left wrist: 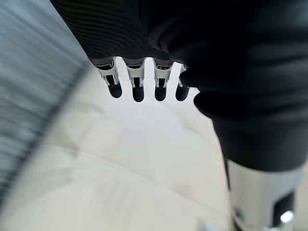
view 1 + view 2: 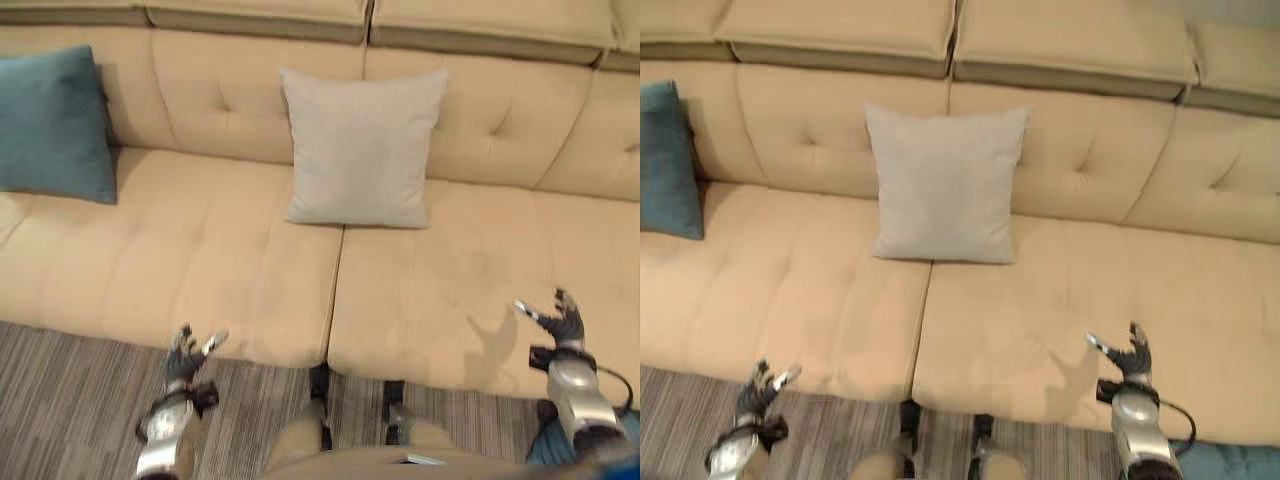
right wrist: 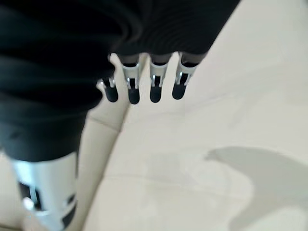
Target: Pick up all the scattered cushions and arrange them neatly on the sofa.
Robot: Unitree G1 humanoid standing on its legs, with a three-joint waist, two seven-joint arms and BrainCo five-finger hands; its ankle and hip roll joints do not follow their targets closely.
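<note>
A light grey cushion (image 2: 362, 148) leans upright against the backrest in the middle of the beige sofa (image 2: 200, 260). A teal cushion (image 2: 55, 125) stands at the sofa's left end against the backrest. Another teal cushion (image 2: 550, 445) lies on the floor at the lower right, partly hidden behind my right arm. My left hand (image 2: 187, 355) hovers over the sofa's front edge at the lower left, fingers relaxed and empty. My right hand (image 2: 562, 322) is over the right seat near the front edge, fingers spread, holding nothing.
A grey striped carpet (image 2: 70, 400) runs in front of the sofa. The seat cushion (image 2: 470, 270) to the right of the grey cushion is bare.
</note>
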